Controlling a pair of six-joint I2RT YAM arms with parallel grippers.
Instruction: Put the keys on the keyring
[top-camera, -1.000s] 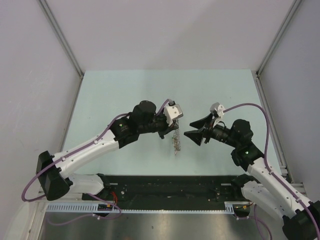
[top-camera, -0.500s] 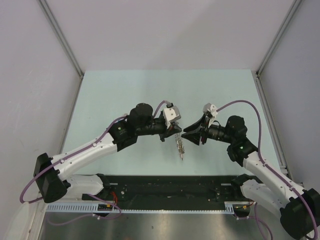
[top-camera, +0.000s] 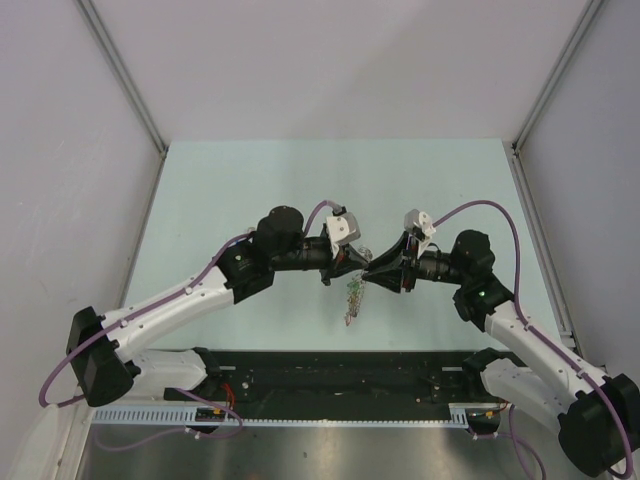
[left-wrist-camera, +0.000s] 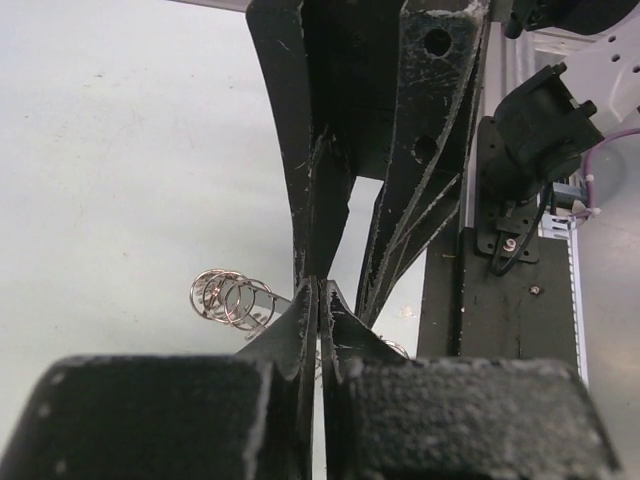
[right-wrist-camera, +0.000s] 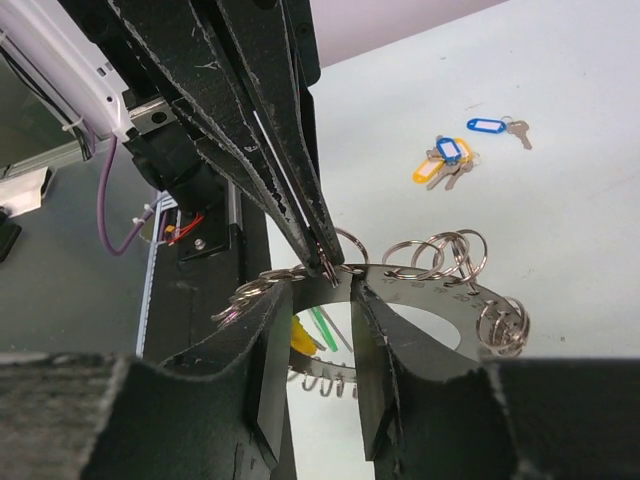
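The keyring (top-camera: 350, 295) hangs over the table's middle from my left gripper (top-camera: 357, 263), which is shut on its upper rim. The right wrist view shows the keyring (right-wrist-camera: 425, 288) as a flat dark ring with small split rings through its holes and yellow and green tags (right-wrist-camera: 303, 335) below. There the left gripper (right-wrist-camera: 325, 266) pinches the rim. My right gripper (right-wrist-camera: 323, 288) meets it tip to tip, its fingers a narrow gap apart in front of the rim. Loose keys (right-wrist-camera: 445, 160) with blue and yellow tags lie on the table behind. Split rings (left-wrist-camera: 232, 298) show beside the shut left gripper (left-wrist-camera: 319, 295).
The pale green table (top-camera: 250, 190) is walled on three sides. A black rail (top-camera: 330, 375) with both arm bases runs along the near edge. A further blue-tagged key (right-wrist-camera: 490, 125) lies a little beyond the others.
The right gripper has moved left up to the keyring and its jaws have narrowed. The left gripper has shifted slightly right, and the hanging keyring has swung.
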